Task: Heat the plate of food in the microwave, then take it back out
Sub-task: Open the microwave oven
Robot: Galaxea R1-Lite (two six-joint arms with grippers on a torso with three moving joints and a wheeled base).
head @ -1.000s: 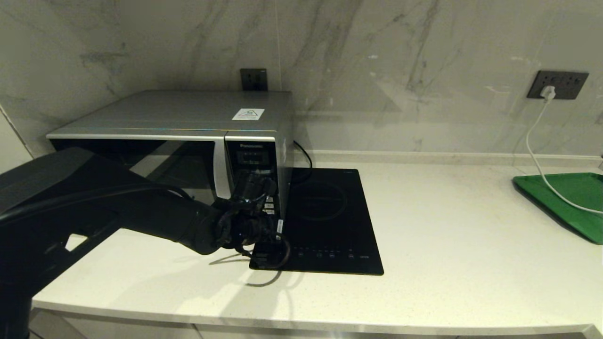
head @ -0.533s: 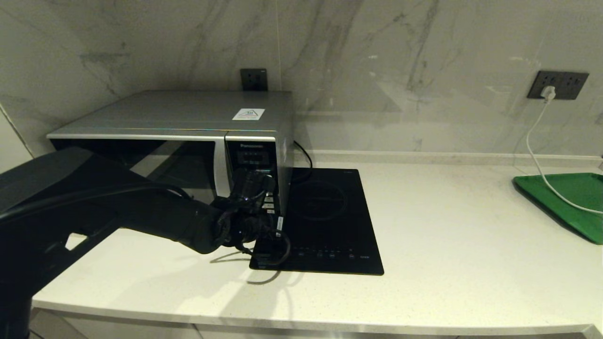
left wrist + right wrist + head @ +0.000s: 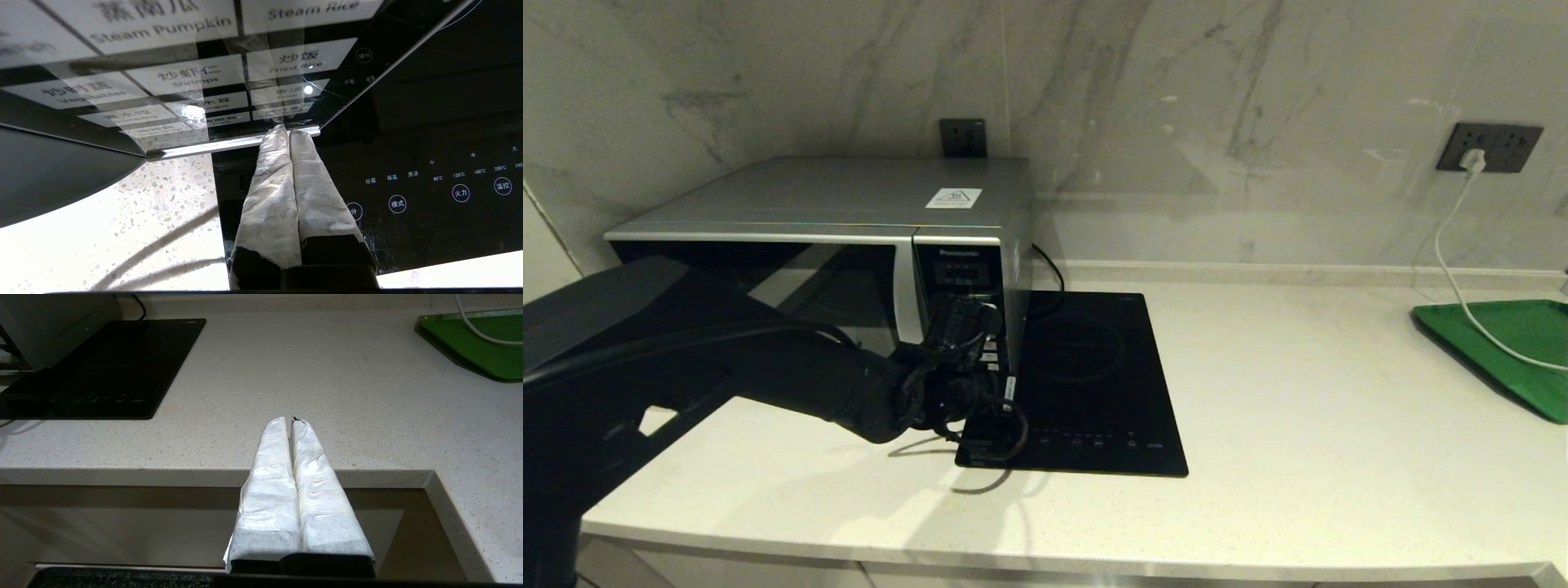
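two grippers, both closed and empty: the left gripper [image 3: 289,132] tips at the keypad of the microwave [image 3: 849,237] near the worktop's left edge; right gripper [image 3: 291,421] parked by the front edge. door shut; the plate of food unseen, presumably inside, heating being set, retrieval remaining

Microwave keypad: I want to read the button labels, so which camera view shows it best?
The left wrist view: the keypad fills its upper left part, with labels like Shrimps and Fried Rice readable, and the shut left hand at its lower edge. The head view shows only small buttons behind that hand. The right wrist view shows none.
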